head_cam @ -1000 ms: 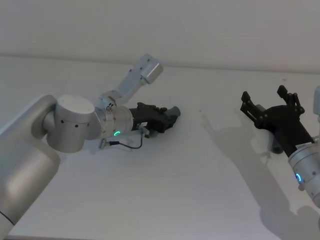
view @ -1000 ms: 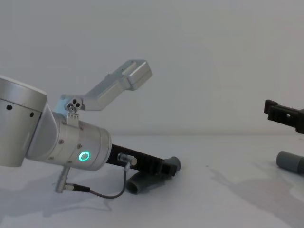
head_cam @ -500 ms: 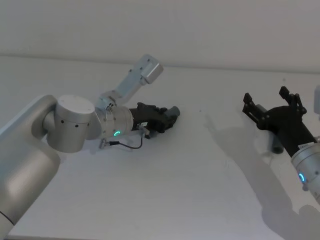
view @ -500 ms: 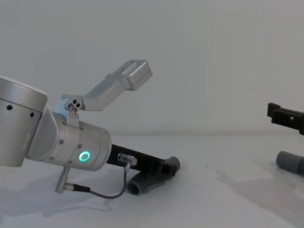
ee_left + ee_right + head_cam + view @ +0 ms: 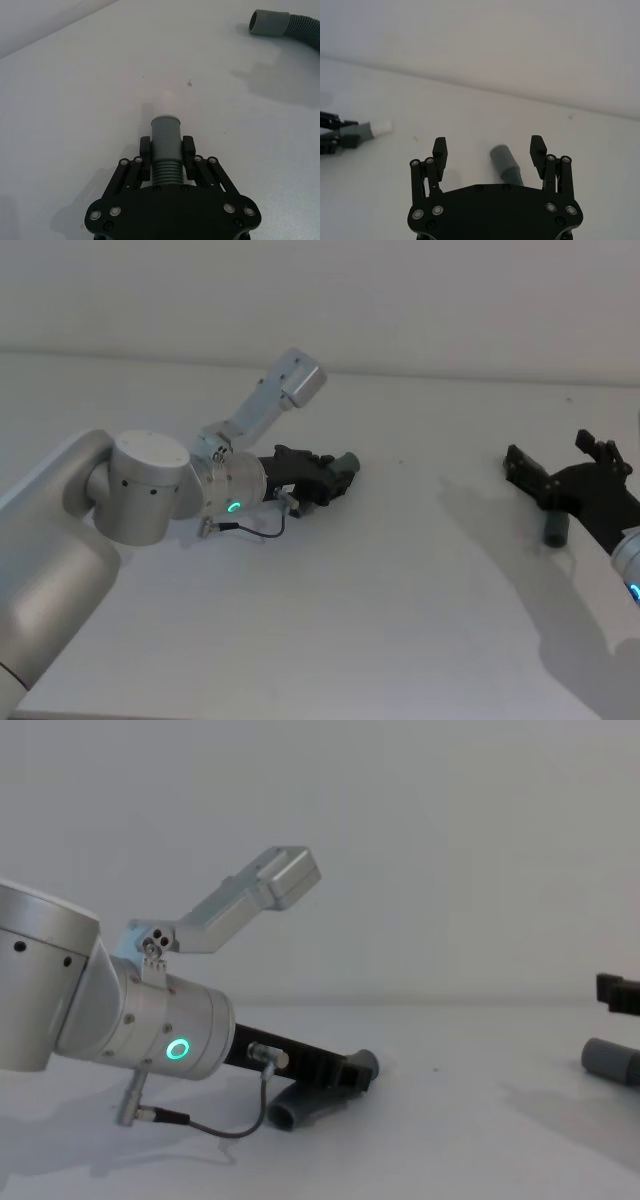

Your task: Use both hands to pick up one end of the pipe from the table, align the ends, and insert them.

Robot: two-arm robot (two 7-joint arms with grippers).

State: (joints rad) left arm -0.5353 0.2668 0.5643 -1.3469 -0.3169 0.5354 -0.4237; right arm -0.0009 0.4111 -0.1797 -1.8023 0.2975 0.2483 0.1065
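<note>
elbow [image 5: 165, 132] | clamped in left tool [image 5: 166, 150] | tube [image 5: 505, 161] | on table [image 5: 380, 590] under right tool [image 5: 489, 146], spread wide, empty

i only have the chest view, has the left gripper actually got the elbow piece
observer: Yes. In the left wrist view the left gripper is shut on the ribbed part of the elbow, with the grey tip pointing out ahead of it.
operator: and the right one, i just see a black edge
observer: The right gripper is open. Its fingers stand apart on either side of the grey tube, which lies on the table, not gripped.
</note>
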